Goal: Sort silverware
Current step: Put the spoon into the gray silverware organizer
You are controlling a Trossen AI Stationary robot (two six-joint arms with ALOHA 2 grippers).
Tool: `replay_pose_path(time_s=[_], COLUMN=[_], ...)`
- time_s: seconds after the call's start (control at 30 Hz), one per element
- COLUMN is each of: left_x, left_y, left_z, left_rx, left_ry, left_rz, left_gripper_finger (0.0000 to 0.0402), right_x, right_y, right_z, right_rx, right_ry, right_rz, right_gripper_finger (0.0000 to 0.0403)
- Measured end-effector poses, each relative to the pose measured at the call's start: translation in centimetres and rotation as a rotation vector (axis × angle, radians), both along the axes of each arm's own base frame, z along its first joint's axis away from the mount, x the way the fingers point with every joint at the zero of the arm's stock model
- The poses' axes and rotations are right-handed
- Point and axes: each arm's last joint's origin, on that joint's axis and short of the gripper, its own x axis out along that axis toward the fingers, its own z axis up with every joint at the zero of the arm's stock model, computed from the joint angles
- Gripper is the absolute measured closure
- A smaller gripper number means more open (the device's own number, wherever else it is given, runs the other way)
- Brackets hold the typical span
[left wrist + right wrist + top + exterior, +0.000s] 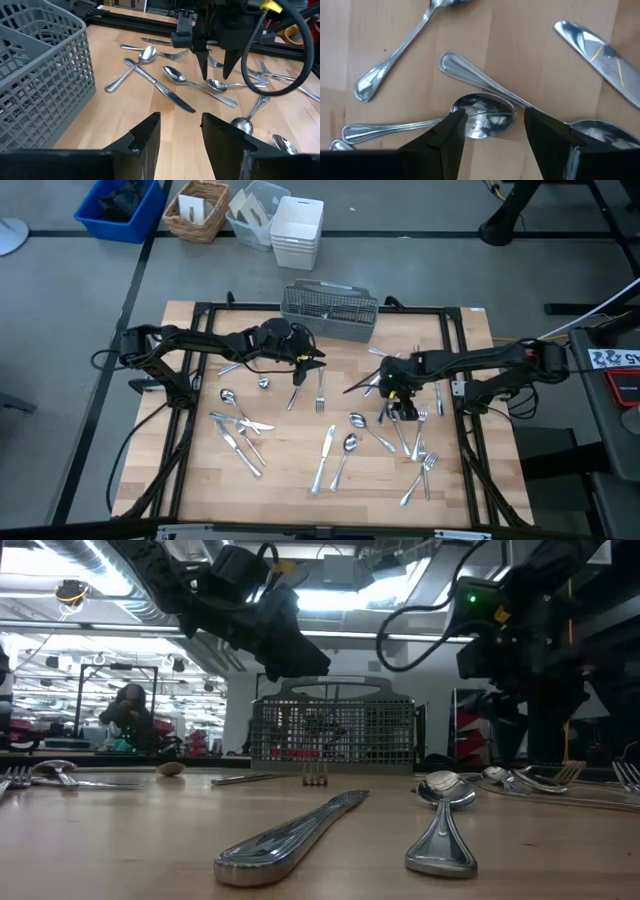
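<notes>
We are seeing the right gripper [490, 127] hanging with its fingers spread wide and empty, straddling a spoon [482, 116] bowl on the desk [530, 60] at centre right of the high view. The left gripper [180, 132] is hovering above the desk at upper centre, its fingers parted with nothing between them, just in front of the caddy [329, 310], which is sitting at the top centre of the frame. The silverware [335, 450] is lying scattered across the desk's middle and lower half: knives [240, 442] at lower left, forks [420, 465] and spoons at lower right.
</notes>
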Motion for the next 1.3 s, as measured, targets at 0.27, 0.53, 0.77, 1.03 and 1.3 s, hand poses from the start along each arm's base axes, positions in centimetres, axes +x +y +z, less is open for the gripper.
replay_pose_path(time_s=[0.27,0.53,0.77,1.03,1.3], left_x=[0.0,0.0,0.0,0.0,0.0], left_y=[0.0,0.0,0.0,0.0,0.0], left_z=[0.0,0.0,0.0,0.0,0.0], left_rx=[0.000,0.000,0.000,0.001,0.000], left_ry=[-0.001,-0.001,-0.001,-0.002,-0.002], left_rz=[0.000,0.000,0.001,0.001,0.001], left_gripper_finger=[0.0266,0.0266,0.0266,0.0266,0.0266], right_x=[0.7,0.9,0.9,0.8,0.9], right_y=[-0.1,-0.1,0.0,-0.1,-0.1], right_z=[-1.1,-1.9,-1.9,-2.0,-1.9], right_rx=[0.000,0.034,0.040,0.022,0.029], right_ry=[0.017,0.047,0.053,0.063,0.060], right_rz=[0.010,0.018,0.019,0.013,0.011], right_gripper_finger=[0.0198,0.0200,0.0260,0.0368,0.0376])
